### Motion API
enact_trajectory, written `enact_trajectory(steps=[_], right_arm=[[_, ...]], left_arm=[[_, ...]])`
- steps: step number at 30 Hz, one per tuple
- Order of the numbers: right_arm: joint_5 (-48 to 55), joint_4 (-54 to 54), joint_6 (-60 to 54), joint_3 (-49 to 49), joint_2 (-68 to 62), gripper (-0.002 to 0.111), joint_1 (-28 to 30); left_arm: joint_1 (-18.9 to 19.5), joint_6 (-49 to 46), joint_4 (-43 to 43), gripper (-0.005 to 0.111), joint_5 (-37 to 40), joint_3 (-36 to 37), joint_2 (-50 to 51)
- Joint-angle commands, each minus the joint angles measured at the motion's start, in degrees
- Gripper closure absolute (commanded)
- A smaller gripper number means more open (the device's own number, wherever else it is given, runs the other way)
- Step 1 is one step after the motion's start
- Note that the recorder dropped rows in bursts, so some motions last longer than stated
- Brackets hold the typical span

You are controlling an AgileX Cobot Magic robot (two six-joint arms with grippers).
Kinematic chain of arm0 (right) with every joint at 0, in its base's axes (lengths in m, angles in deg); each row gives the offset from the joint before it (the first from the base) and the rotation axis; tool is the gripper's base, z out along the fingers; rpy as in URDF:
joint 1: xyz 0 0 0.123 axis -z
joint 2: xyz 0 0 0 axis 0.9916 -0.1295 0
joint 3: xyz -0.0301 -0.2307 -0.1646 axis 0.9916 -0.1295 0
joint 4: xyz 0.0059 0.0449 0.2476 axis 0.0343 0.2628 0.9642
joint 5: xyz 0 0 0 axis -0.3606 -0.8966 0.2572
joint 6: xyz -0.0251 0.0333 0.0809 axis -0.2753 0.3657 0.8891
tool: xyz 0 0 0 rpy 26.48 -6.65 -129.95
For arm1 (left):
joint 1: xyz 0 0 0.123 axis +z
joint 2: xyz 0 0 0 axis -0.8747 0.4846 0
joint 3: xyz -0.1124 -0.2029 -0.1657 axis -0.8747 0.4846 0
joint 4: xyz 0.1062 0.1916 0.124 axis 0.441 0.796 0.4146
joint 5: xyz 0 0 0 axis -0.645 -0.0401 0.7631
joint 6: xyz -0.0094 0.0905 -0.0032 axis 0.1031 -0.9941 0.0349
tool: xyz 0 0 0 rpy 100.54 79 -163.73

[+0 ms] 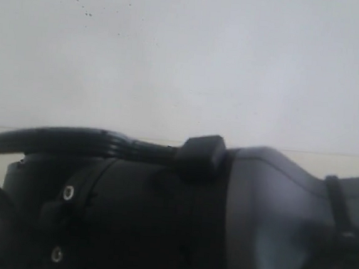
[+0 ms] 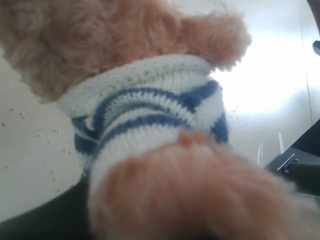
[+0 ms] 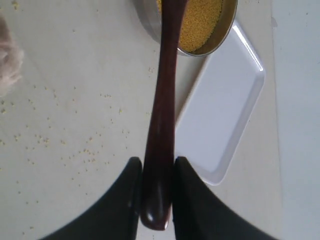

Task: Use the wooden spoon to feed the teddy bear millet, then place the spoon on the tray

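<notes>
The exterior view is almost wholly taken up by a dark arm housing (image 1: 159,221) close to the lens, with a black cable (image 1: 53,137) looped over it and a pale wall (image 1: 186,59) above; of the task's things only a bit of the teddy bear shows, at the lower left corner.

In the left wrist view the teddy bear (image 2: 150,115) fills the frame, pressed right up to the left gripper's camera; its striped shirt and fluffy limbs hide the fingers, so I cannot tell whether that gripper is open or has hold of the bear; stray grains (image 2: 55,130) dot the table (image 2: 260,100) beyond.

In the right wrist view the right gripper (image 3: 157,162) pinches the very end of the wooden spoon (image 3: 165,90); the handle runs straight out ahead of the fingertips to the steel bowl (image 3: 222,37) heaped with millet (image 3: 202,25); the tray (image 3: 220,115) lies just beside the handle, nearer the gripper than the bowl, with one corner apparently tucked against the bowl's rim; a tuft of bear fur shows off to the handle's other side.

The step looks like scooping; with the grip so far back the spoon is a long lever, so dip shallowly, keep the spoon's bowl level and lift slowly, lest it roll between the pads and spill. The spoon's bowl is cut off at the frame edge; whether it is loaded, or in the millet at all, is hidden.
</notes>
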Motion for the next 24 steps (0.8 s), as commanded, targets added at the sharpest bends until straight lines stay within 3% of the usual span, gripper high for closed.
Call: enact_trajectory(steps=[1, 7, 15, 24], right_arm=[[0.0, 0.0, 0.4, -0.3, 1.4, 0.108, 1.5], [0.0, 5.7, 0.2, -0.3, 4.2, 0.108, 5.9], [0.0, 19.9, -5.4, 0.2, 7.2, 0.108, 17.1], [0.0, 20.0, -13.9, 1.5, 5.6, 0.108, 17.8]], left_arm=[[0.0, -0.3, -0.9, 0.103, 1.2, 0.1, 0.1], [0.0, -0.3, -0.9, 0.103, 1.2, 0.1, 0.1], [0.0, -0.3, -0.9, 0.103, 1.2, 0.1, 0.1], [0.0, -0.3, -0.9, 0.103, 1.2, 0.1, 0.1]])
